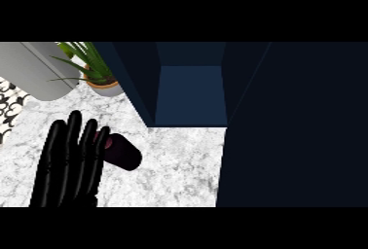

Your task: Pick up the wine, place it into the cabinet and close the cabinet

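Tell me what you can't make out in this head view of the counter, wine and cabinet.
- Wine: its left part is hidden behind the left hand; contact cannot be told.
- Right hand: nowhere in the head view.
- Cabinet: the inside is dark, so shelves or contents cannot be told; the door is cut off by the right edge.
- Plant: its leaves are cut off at the top.

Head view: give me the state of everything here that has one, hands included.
Wine bottle: standing upright on the counter, partly hidden behind the left hand.
Cabinet: open, nothing visible inside.
Cabinet door: swung open, covering the view's right side.
Left hand: open, fingers straight, right beside the bottle, not curled round it.
Right hand: not in view.
Potted plant: upright at the back of the counter.
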